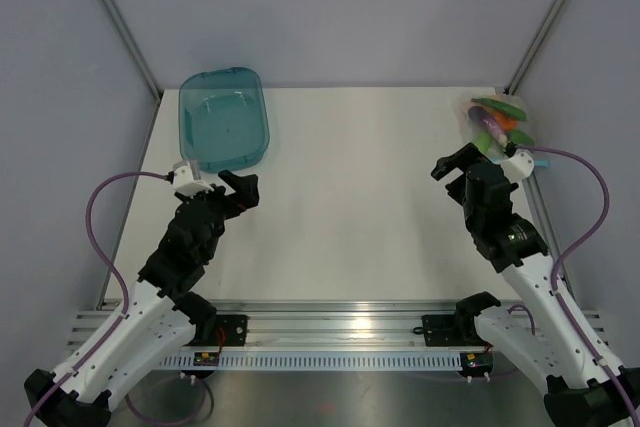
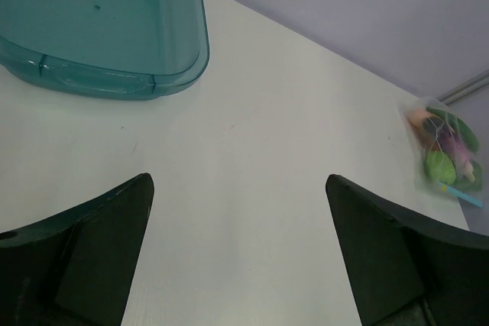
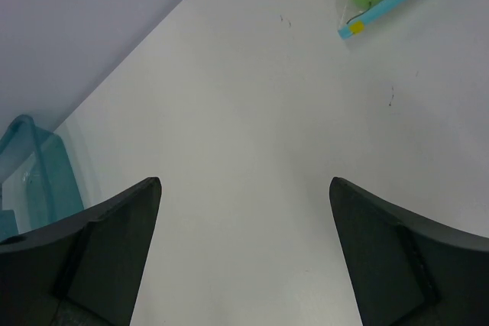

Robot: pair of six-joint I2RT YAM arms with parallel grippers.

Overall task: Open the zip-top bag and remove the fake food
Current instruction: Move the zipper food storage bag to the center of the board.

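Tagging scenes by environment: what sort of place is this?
Probably a lab robot cell, not a home: plain grey panel walls on metal posts, a white table, arms bolted to an aluminium rail. Only props: teal tub, zip-top bag.

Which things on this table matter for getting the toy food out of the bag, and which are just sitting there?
Part of the job:
- zip-top bag, at the far right corner
- fake food, inside that bag

Just lying about:
- teal tub, at the far left corner
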